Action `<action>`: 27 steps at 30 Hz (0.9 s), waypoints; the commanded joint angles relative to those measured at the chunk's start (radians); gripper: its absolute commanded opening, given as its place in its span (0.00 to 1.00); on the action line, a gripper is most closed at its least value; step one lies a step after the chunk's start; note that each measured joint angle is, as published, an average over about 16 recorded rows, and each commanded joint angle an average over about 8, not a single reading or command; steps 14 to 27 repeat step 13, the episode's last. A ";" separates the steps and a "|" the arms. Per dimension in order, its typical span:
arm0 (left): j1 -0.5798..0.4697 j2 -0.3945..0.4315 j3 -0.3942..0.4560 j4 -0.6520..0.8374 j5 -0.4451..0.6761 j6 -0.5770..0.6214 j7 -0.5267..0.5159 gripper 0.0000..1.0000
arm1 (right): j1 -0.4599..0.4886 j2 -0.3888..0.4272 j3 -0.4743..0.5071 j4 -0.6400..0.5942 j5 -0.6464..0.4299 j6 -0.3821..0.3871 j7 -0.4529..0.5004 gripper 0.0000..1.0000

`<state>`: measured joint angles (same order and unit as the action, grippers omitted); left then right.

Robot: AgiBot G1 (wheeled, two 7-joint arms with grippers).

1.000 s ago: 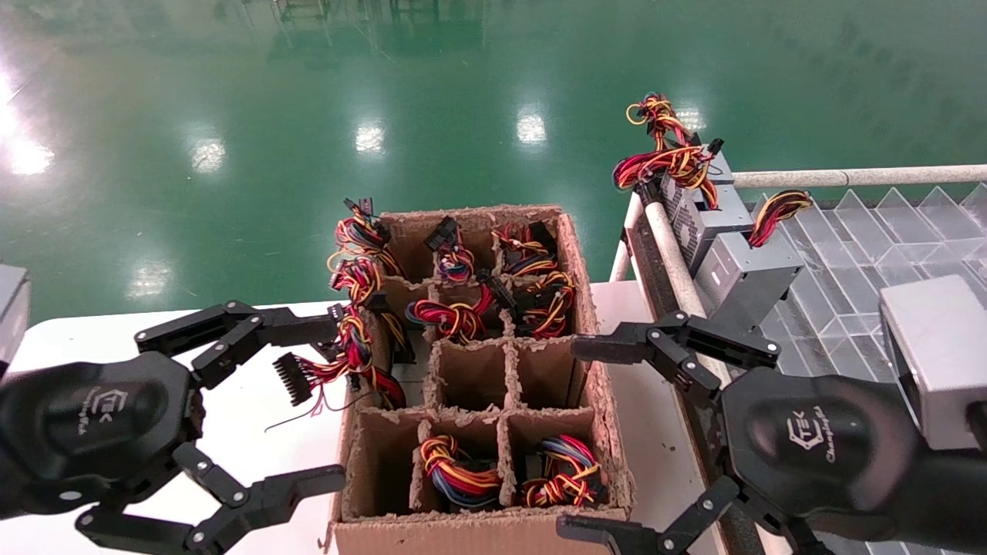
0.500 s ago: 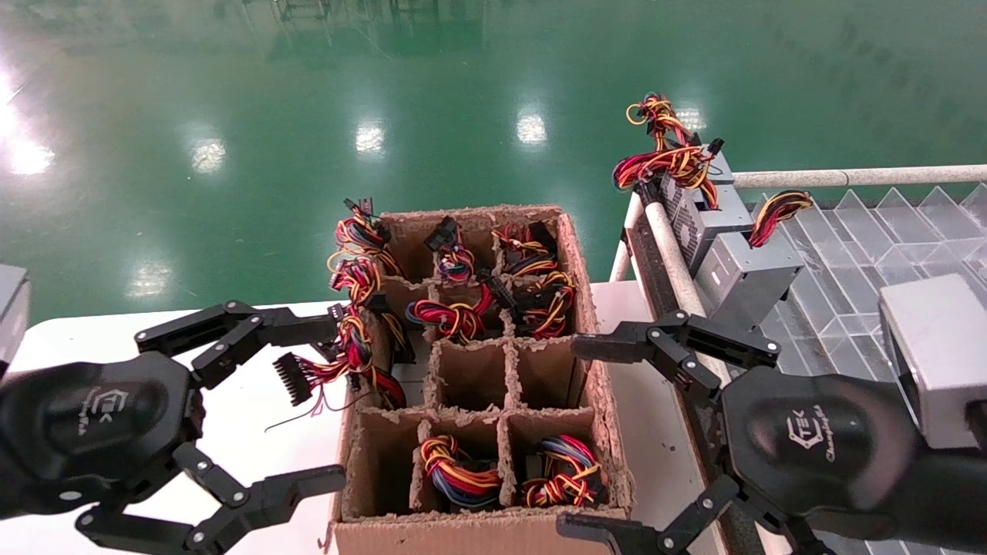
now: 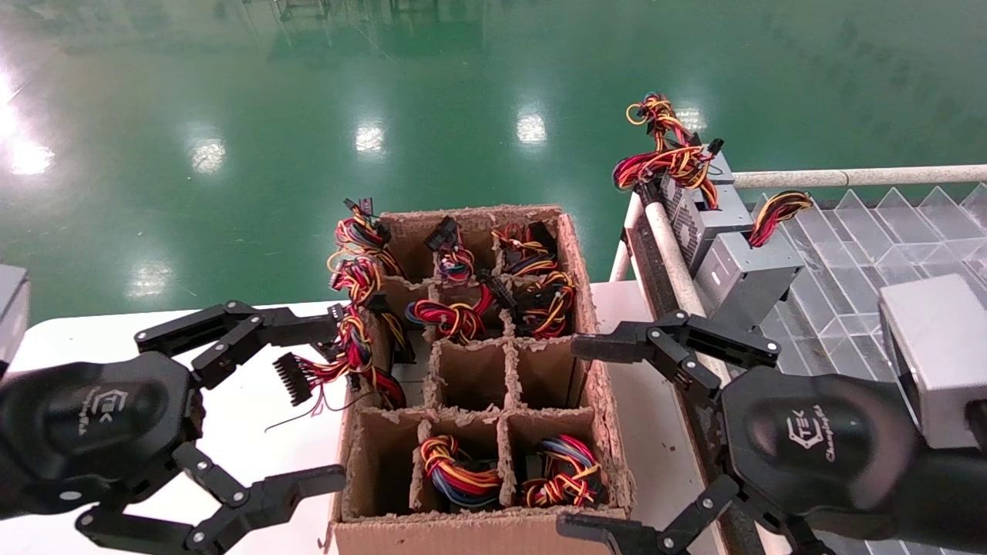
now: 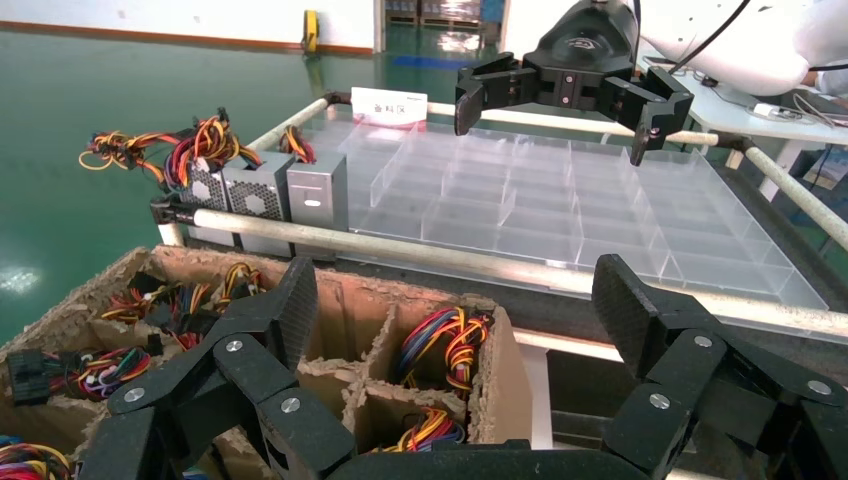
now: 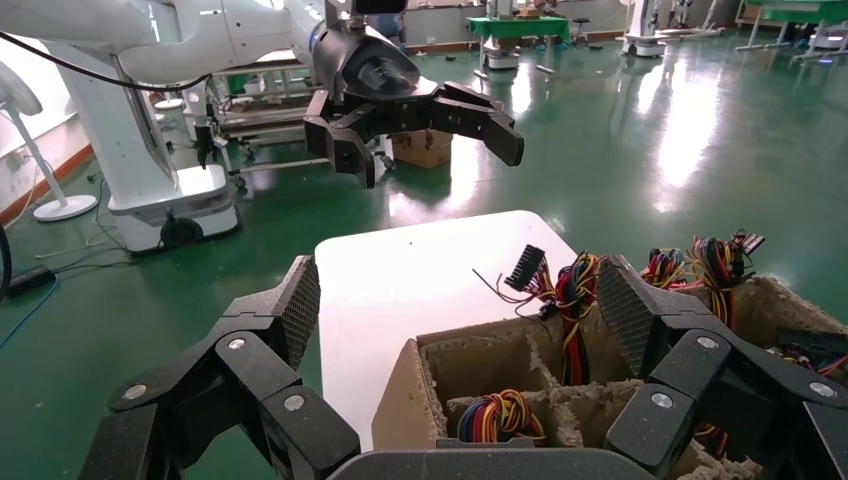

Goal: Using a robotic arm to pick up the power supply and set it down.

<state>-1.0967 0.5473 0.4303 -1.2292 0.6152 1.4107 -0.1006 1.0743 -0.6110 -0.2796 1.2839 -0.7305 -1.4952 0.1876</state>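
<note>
- Grey sheet metal forms the power supply (image 3: 752,274), which is stood on the clear plastic divider tray (image 3: 871,254) at the robot's right, just inside the tray's near-left rail, with a short loop of red, yellow and black wires (image 3: 779,208) at its far end.
- Directly behind it, and touching it, a second grey unit with a perforated vent face (image 3: 694,208) is seen, topped by a larger wire tangle (image 3: 663,158).
- In the left wrist view the same row is shown at the tray's corner, the plain-faced power supply (image 4: 317,195) being beside the vented ones.
- The right gripper (image 3: 617,432) is held over the gap between the tray rail and the cardboard box, short of the power supply and not touching it; its claw fingers (image 3: 678,343) are spread wide apart around nothing.
- The divided cardboard box (image 3: 478,528) is placed on the white table (image 3: 254,432); several of its cells are filled with coloured wire bundles, and two middle cells look bare.
- The left gripper (image 3: 270,408) is parked over the table on the box's left, its fingers likewise splayed and empty, close to a black connector (image 3: 289,378) trailing from the box.
</note>
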 commanded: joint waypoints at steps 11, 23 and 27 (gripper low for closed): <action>0.000 0.000 0.000 0.000 0.000 0.000 0.000 1.00 | 0.000 0.000 0.000 0.000 0.000 0.000 0.000 1.00; 0.000 0.000 0.000 0.000 0.000 0.000 0.000 1.00 | 0.000 0.000 0.000 0.000 0.000 0.000 0.000 1.00; 0.000 0.000 0.000 0.000 0.000 0.000 0.000 1.00 | 0.000 0.000 0.000 0.000 0.000 0.000 0.000 1.00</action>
